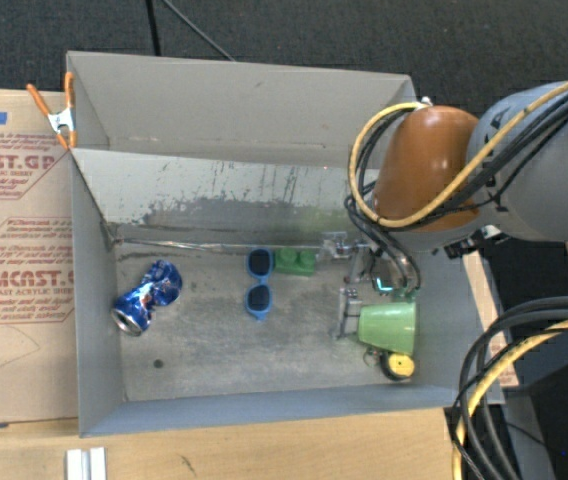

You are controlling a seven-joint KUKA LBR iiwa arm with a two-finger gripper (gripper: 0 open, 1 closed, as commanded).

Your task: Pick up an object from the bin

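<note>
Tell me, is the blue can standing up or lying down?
Lying down: the blue can rests on its side, crumpled, silver end toward lower left.

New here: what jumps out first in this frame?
The arm's orange-covered wrist looms over the right side of the bin, its gripper next to a green cup. Then a crushed blue can at the left and blue sunglasses mid-floor.

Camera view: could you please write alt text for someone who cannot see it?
The arm's gripper is at the right of the grey bin, beside a green cup. A yellow round thing, green block, blue two-lobed thing and crushed blue can lie around.
</note>
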